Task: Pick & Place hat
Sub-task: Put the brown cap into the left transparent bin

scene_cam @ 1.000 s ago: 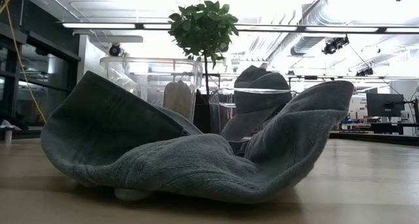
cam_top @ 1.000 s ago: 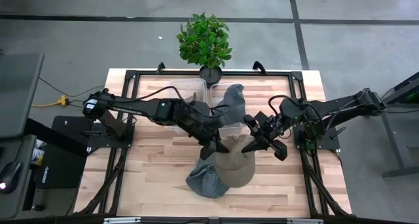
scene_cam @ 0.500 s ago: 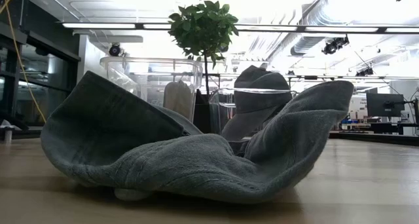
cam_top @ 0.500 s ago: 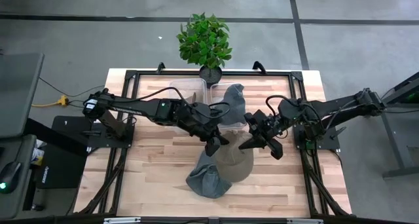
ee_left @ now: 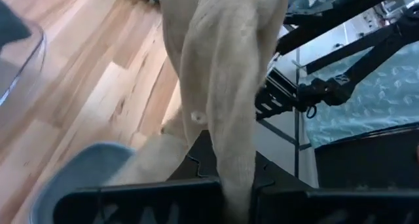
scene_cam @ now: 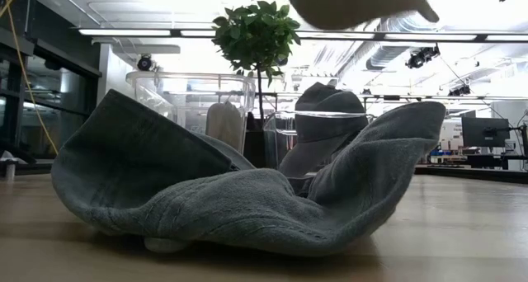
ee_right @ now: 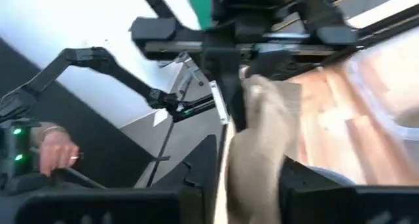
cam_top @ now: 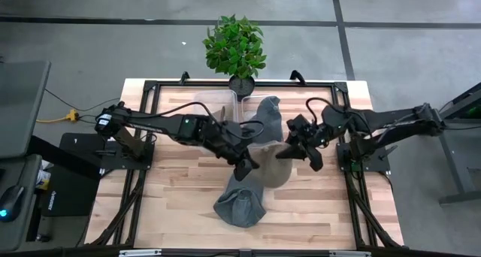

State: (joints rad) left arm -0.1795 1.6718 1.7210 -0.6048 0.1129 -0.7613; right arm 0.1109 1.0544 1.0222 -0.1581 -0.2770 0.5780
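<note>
We see the tan hat [cam_top: 272,167] hanging limp between both arms above the table, the left gripper [cam_top: 246,167] clamped on its edge, the right gripper [cam_top: 284,153] apparently part-opened against it, so pinching the soft, light brim suits.

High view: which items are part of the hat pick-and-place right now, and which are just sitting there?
In the job:
- tan hat, lifted off the table
- left gripper, shut on the tan hat
- right gripper, at the hat's other edge; grip unclear
- clear bins at the back, probably the drop spot

Lying about:
- grey hat on the table
- grey hat in bin
- potted plant
</note>
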